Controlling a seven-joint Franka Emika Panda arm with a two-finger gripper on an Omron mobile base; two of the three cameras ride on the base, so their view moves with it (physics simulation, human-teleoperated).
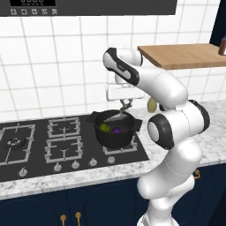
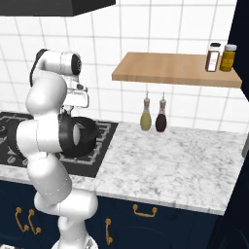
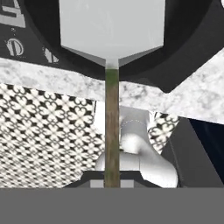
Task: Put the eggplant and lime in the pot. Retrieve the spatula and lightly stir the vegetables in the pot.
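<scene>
To the left of the hand, the black cooktop [image 1: 39, 143] lies with its burners bare. The gripper [image 1: 126, 106] hangs just over the far rim of the pot [image 1: 115, 129], pointing down into it. Its two fingers are pressed together on the thin handle of the spatula [image 1: 117, 117], and nothing else is between them. From the grip the handle goes down and a little to the left, and the light grey blade is inside the mouth of the pot, below the hand.

In the hand view the handle [image 3: 112, 127] runs straight away from the finger tips, and the flat blade [image 3: 112, 28] stands in front of the dark inside of the pot [image 3: 192, 39]. I cannot tell from this view if the blade touches the bottom.

On the bottom of the pot, below the hand and slightly to its left, lies the lime [image 1: 104, 127], and just beside it on the right lies the eggplant [image 1: 116, 130]. They are close together; I cannot tell if they touch each other or the blade.

In the right base view the pot [image 2: 86, 135] is partly hidden behind the arm. To the right of the hand, well apart from it, a yellowish bottle [image 2: 145, 118] and a dark bottle [image 2: 161, 119] stand at the wall on the marble counter [image 2: 170, 160], under a wooden shelf [image 2: 175, 70] with two jars [image 2: 220, 57].
</scene>
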